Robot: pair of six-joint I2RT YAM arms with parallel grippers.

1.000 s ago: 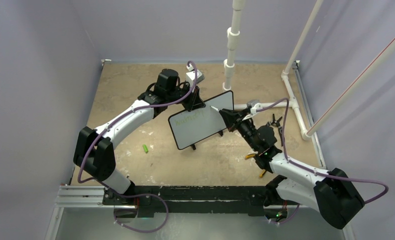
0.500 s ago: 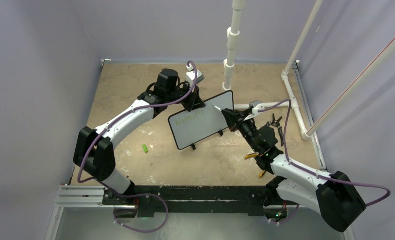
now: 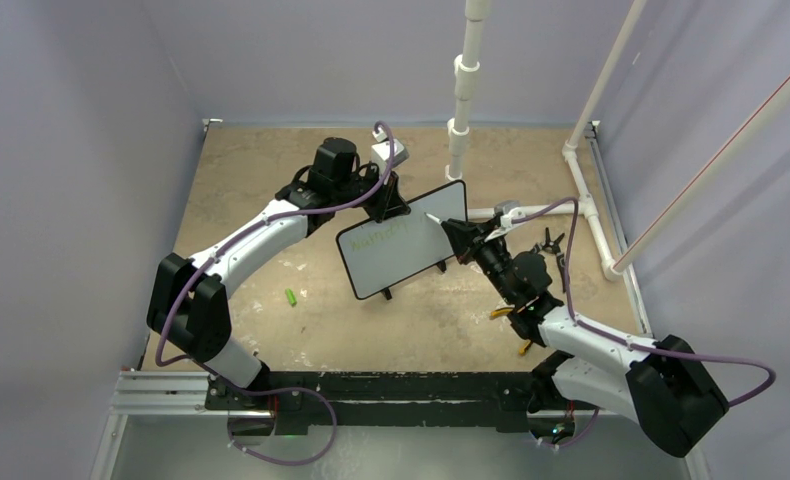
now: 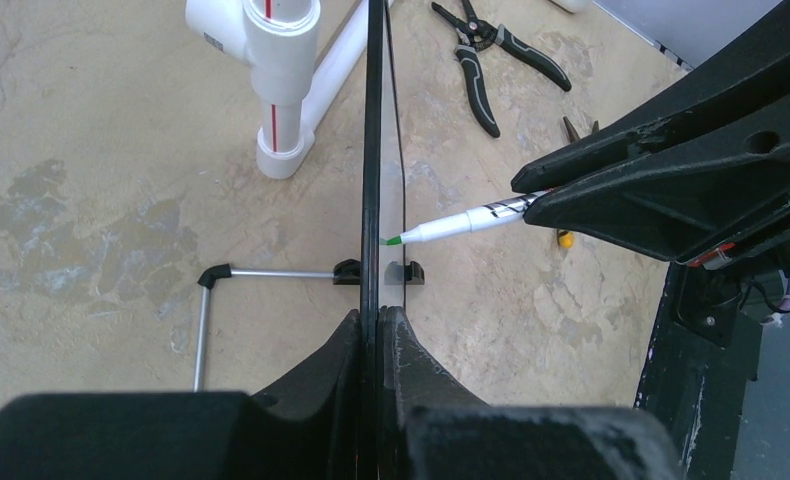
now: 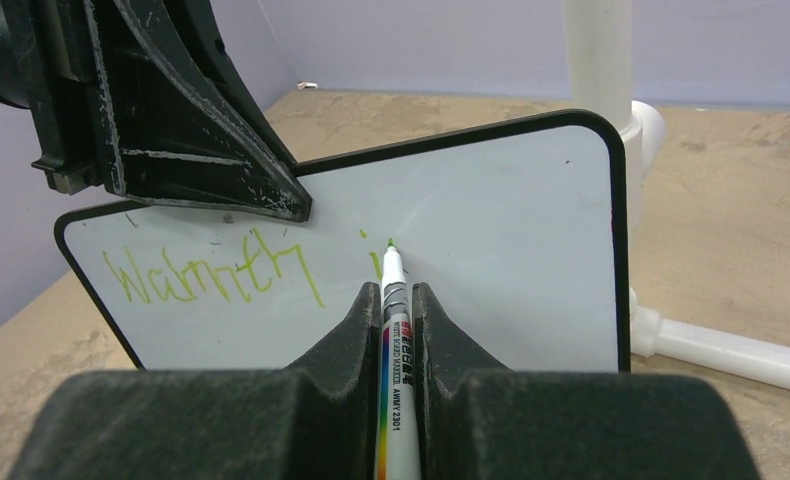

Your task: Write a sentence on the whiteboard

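- Whiteboard (image 3: pixel 403 250): a small white panel with a thin black frame, rounded corners and two small black feet on its lower long edge.
- You will find it above the middle of the counter (image 3: pixel 271 200), standing on edge. Whether the feet touch the counter cannot be told.
- The sentence (image 5: pixel 211 272) so far is one line of green handwriting on the left part of the face. It reads roughly "Warmth", with a short green stroke and a dot just to its right. The rest of the face is bare.
- Left tool (image 4: pixel 376 318): pressed together on the board's upper edge, one finger on each face, near the middle of that edge.
- Right tool (image 5: pixel 396 292): clamped on a white marker (image 5: pixel 395 340) with a rainbow-striped label, facing the written side.
- The marker's green tip meets the board face just right of the word, at the fresh stroke.
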